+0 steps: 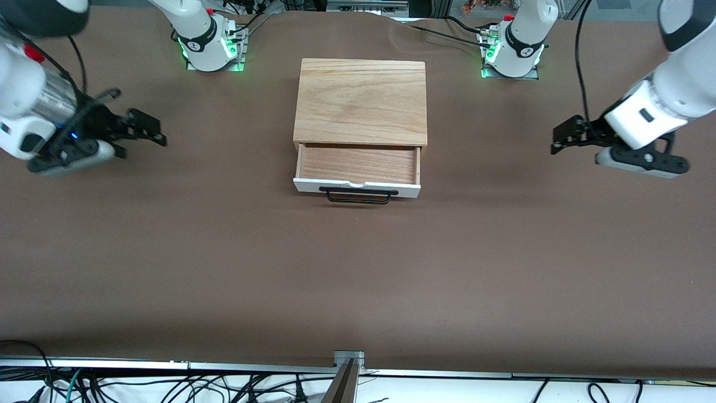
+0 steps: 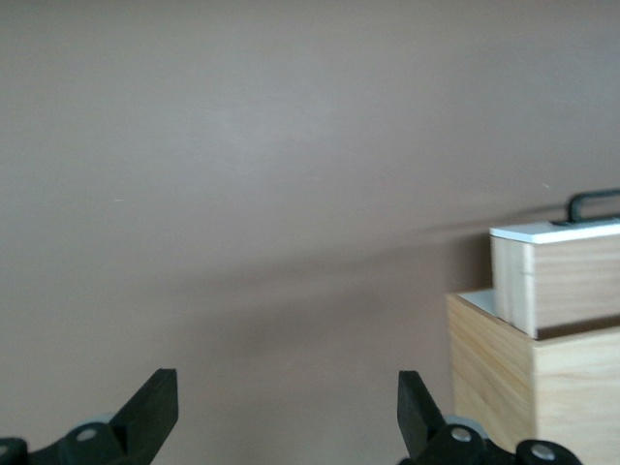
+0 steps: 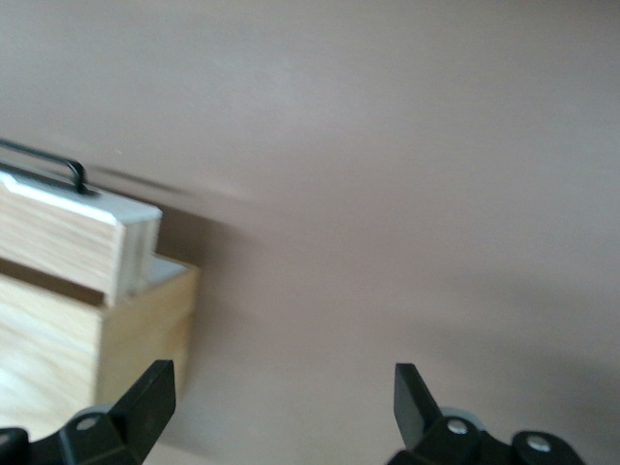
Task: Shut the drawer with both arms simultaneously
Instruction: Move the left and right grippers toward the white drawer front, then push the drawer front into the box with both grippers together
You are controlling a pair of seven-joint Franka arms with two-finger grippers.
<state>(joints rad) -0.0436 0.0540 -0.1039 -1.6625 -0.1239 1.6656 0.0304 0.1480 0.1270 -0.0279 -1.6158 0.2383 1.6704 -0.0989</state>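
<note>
The drawer (image 1: pixel 358 165) is pulled out of the light oak box (image 1: pixel 361 101) toward the front camera; its white front panel (image 1: pixel 357 187) carries a black wire bar handle (image 1: pixel 358 195), and its inside is bare wood. My left gripper (image 1: pixel 558 140) is open and empty, over the table toward the left arm's end, well apart from the box. My right gripper (image 1: pixel 156 131) is open and empty, over the table toward the right arm's end. The drawer also shows in the left wrist view (image 2: pixel 557 276) and in the right wrist view (image 3: pixel 68 242), with each gripper's open fingertips (image 2: pixel 155 407) (image 3: pixel 155 392) low in the frame.
The brown table cover (image 1: pixel 358 280) spreads wide around the box. The green-lit arm bases (image 1: pixel 210 47) (image 1: pixel 512 53) stand along the edge farthest from the front camera. Cables (image 1: pixel 168 389) lie below the table's near edge.
</note>
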